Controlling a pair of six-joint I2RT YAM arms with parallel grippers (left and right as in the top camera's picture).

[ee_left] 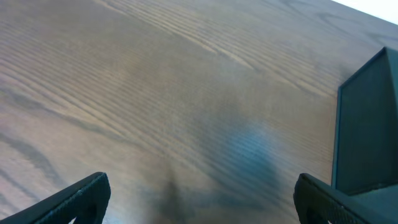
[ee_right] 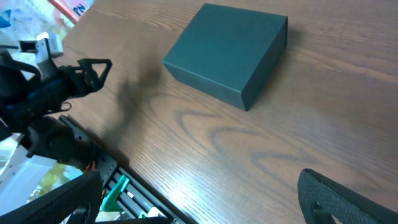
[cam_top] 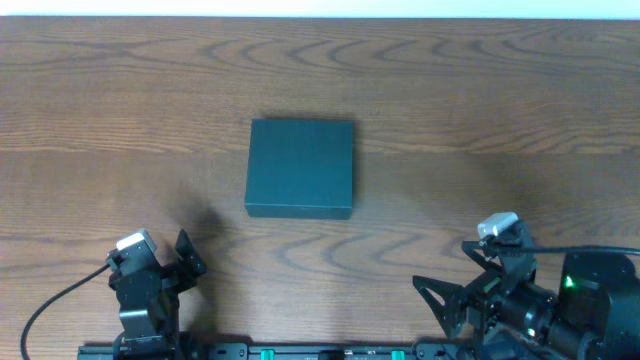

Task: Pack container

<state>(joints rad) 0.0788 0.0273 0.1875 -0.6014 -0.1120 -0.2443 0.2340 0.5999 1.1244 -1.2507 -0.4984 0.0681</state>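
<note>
Starting at the near-left corner of the table [cam_top: 100,100]: left gripper [cam_top: 192,255] sits low over the wood, jaws spread wide with nothing between them. The left wrist view confirms this, with both fingers [ee_left: 81,196] at the frame's bottom corners and bare wood grain in the gap. The container [cam_top: 300,165] sits mid-table, roughly centred between the left and right edges and a bit closer to the far edge than the near one. It's dark teal, the lid is down flat, and its sides run square to the table edges. It is well apart from both grippers and nothing touches it. From the left wrist only its near corner shows, at the right edge of frame [ee_left: 367,124]; the right wrist sees the whole box [ee_right: 227,50], closed, resting flat on the wood. Near-right corner: right gripper [cam_top: 440,265] is angled toward the table's middle, jaws also wide apart and empty, fingers [ee_right: 336,193] at the bottom of its own view. That view also catches the left gripper [ee_right: 93,68] across the table, and some coloured packaging [ee_right: 68,6] beyond the table's edge, too cropped to identify. A mounting rail [cam_top: 300,352] runs along the near edge between the arm bases.
</note>
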